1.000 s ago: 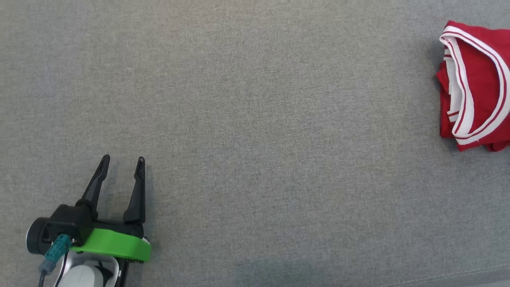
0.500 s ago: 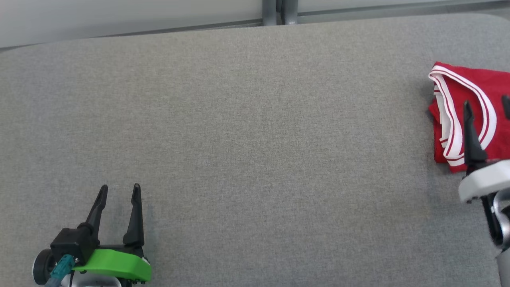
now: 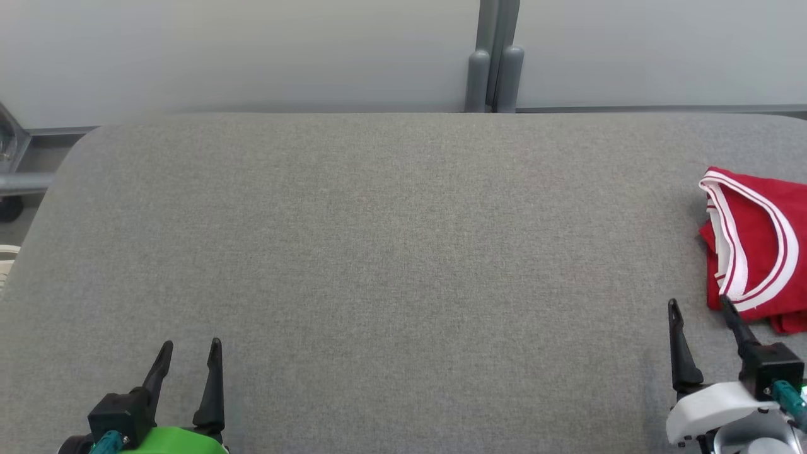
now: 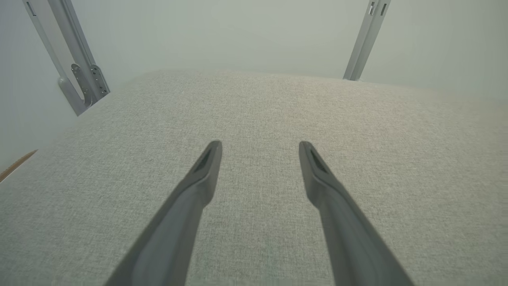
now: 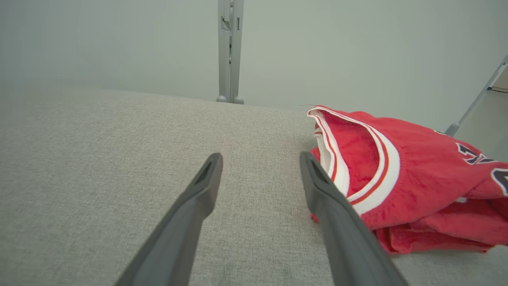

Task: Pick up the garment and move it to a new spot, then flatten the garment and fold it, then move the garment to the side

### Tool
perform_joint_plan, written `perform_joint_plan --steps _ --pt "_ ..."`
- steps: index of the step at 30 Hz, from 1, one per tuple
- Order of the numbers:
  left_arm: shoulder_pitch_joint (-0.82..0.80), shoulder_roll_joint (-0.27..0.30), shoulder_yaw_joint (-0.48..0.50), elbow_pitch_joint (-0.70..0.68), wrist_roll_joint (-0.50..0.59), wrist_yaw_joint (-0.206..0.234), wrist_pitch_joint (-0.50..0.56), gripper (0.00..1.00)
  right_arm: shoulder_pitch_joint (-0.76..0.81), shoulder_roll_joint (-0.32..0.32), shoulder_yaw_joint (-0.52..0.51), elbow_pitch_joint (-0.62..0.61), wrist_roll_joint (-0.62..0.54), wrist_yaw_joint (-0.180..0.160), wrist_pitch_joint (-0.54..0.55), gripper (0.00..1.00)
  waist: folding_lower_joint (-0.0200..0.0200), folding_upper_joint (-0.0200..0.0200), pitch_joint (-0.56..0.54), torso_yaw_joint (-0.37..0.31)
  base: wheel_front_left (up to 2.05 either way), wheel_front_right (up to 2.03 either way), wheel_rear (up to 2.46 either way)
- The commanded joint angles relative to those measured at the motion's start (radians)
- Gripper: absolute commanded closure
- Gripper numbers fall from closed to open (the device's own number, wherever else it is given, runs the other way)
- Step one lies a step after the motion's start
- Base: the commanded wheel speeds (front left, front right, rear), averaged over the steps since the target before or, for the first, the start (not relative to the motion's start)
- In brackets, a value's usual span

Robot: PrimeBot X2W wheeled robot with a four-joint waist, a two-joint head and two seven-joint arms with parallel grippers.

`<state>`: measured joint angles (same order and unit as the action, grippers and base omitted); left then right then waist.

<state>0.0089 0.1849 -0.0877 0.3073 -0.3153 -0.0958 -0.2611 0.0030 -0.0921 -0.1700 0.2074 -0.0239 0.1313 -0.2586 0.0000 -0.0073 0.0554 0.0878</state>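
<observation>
Head view: a bunched red knit jersey with white striped trim (image 3: 756,246) lies at the right edge of the grey fabric-covered table (image 3: 378,252); the right gripper (image 3: 699,302) at the table's near right and the left gripper (image 3: 191,344) at its near left both stand spread and empty. Left wrist view: parted fingers over bare table. Right wrist view: the jersey rests toward the table's right side, judged light, soft and limp, best pinched at the thick banded edge.
</observation>
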Motion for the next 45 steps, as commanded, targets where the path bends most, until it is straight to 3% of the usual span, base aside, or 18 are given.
perform_joint_plan --steps 1,14,43,44,45 --pt "0.012 0.002 0.005 0.003 0.005 -0.003 -0.005 0.00 0.017 0.004 0.000 0.005 -0.013 -0.001 -0.006 0.00 0.0000 0.0073 -0.029 0.014 0.00 0.00 0.00" --pt "0.003 0.000 0.015 -0.009 0.021 -0.029 -0.005 0.00 0.042 0.039 -0.079 0.015 -0.075 -0.001 -0.007 0.00 0.0000 0.0073 -0.069 0.000 0.00 0.00 0.00" --pt "0.024 -0.001 0.014 0.010 0.014 -0.036 -0.005 0.00 0.063 0.041 -0.014 -0.005 -0.074 -0.001 -0.007 0.00 0.0000 0.0073 -0.103 -0.034 0.00 0.00 0.00" --pt "0.012 -0.008 0.014 0.014 0.013 -0.033 0.001 1.00 0.052 0.044 -0.014 0.003 -0.085 0.001 -0.004 1.00 0.0000 0.0000 -0.102 -0.033 0.00 0.00 0.00" --pt "0.013 -0.011 0.013 0.023 0.013 -0.033 0.003 1.00 0.053 0.049 -0.013 0.013 -0.085 0.001 -0.002 1.00 0.0000 0.0000 -0.102 -0.033 0.00 0.00 0.00"
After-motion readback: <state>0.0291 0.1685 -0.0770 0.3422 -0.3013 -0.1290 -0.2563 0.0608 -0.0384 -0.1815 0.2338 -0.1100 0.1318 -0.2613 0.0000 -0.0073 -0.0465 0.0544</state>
